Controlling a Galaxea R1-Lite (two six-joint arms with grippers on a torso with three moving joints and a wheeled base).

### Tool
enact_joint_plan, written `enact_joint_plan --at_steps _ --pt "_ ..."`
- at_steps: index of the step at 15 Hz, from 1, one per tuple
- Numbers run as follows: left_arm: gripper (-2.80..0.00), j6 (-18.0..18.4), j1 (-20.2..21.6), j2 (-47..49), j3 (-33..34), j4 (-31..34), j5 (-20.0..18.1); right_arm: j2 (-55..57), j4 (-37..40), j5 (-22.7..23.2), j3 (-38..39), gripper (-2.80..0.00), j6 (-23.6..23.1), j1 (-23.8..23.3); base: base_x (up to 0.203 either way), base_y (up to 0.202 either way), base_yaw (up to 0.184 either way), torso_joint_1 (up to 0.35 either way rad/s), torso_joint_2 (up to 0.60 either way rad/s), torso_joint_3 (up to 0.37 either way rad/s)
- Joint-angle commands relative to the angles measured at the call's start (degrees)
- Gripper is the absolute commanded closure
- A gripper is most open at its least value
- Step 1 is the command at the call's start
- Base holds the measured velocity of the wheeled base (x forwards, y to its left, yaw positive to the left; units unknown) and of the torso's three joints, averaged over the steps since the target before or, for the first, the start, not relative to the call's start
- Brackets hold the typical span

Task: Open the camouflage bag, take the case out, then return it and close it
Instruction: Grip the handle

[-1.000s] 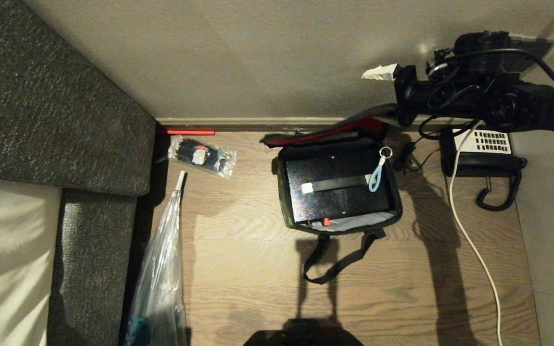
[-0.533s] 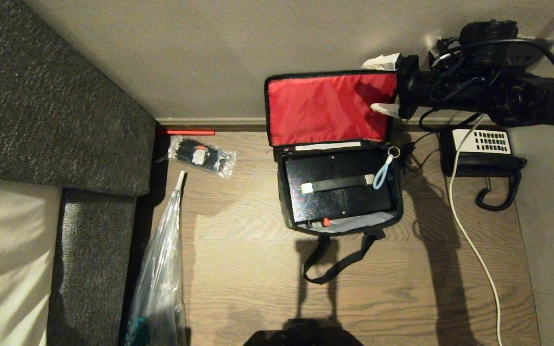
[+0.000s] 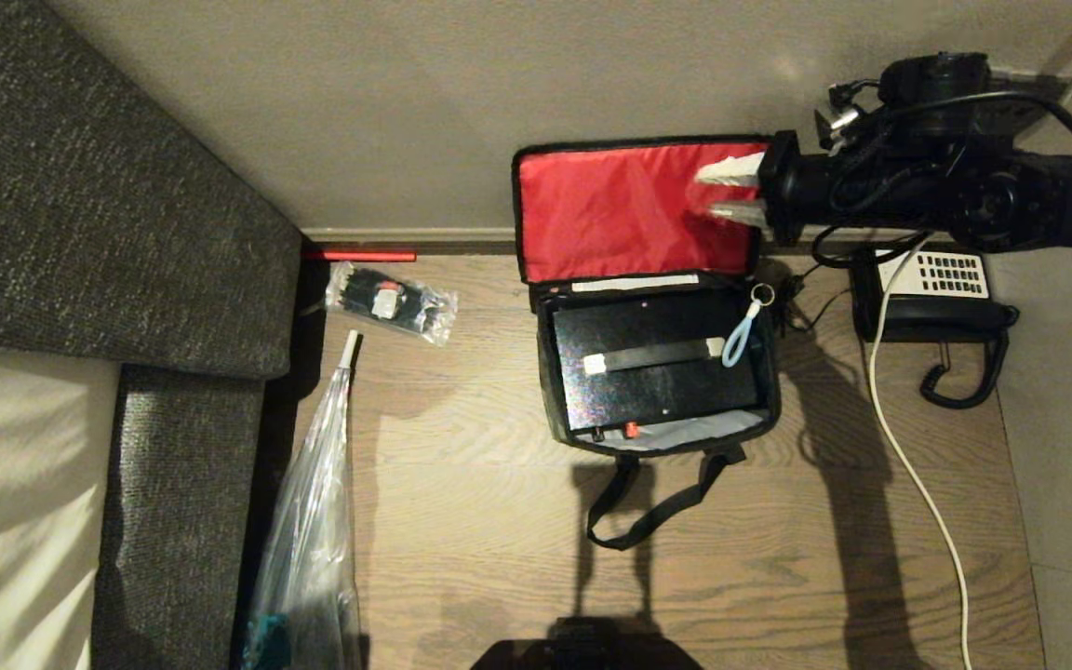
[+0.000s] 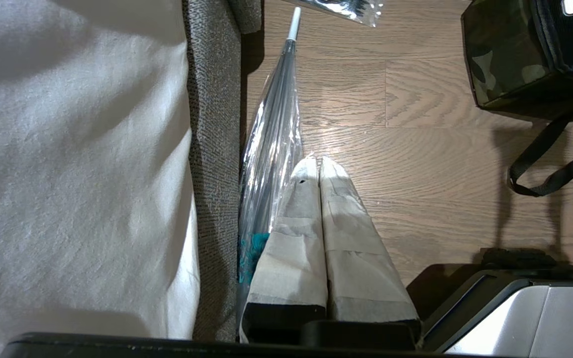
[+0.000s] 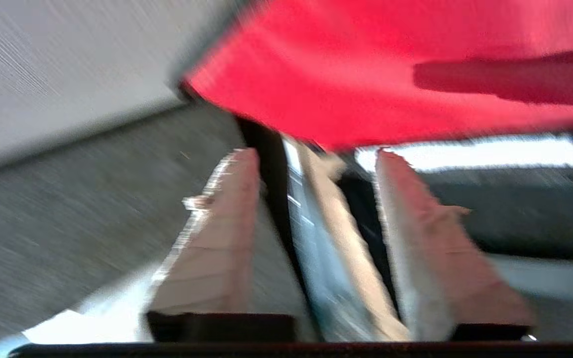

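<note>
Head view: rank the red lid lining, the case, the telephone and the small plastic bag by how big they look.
1. Red lid lining and case: alike, and the lid stands nearer the camera, so no ranking between them.
2. Telephone.
3. Small plastic bag: slightly smaller than the telephone.

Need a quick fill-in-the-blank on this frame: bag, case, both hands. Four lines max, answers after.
1. The lid of the boxy green-camouflage bag stands open, showing its ___ lining.
2. The flat black rectangular case lies ___ the bag.
3. The right hand is at the lid's edge on the side nearer the black ___ with a white keypad.
4. The left hand, shut, hangs over the wooden floor beside a clear ___ umbrella.

Missing words: red; inside; telephone; plastic
</note>
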Motion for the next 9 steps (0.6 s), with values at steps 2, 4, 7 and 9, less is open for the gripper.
enact_joint_plan --at_steps 2,4,7,9 --pt "0.00 0.0 0.0 0.1 0.1 0.0 0.0 -3.0 9.5 -0.2 5.1 0.00 -11.2 0.0 0.000 0.000 0.000 0.000 0.00 0.000" --pt "0.00 0.0 0.0 0.1 0.1 0.0 0.0 -4.9 17.1 -2.7 10.2 0.00 -26.1 0.1 0.000 0.000 0.000 0.000 0.00 0.000" --pt "0.00 0.0 0.0 0.1 0.1 0.0 0.0 -9.1 27.0 -10.2 17.8 0.00 -37.1 1.2 0.000 0.000 0.000 0.000 0.00 0.000" --pt "0.00 0.0 0.0 0.1 0.1 0.0 0.0 -11.5 26.5 -16.8 24.4 0.00 -41.3 2.9 0.000 0.000 0.000 0.000 0.00 0.000"
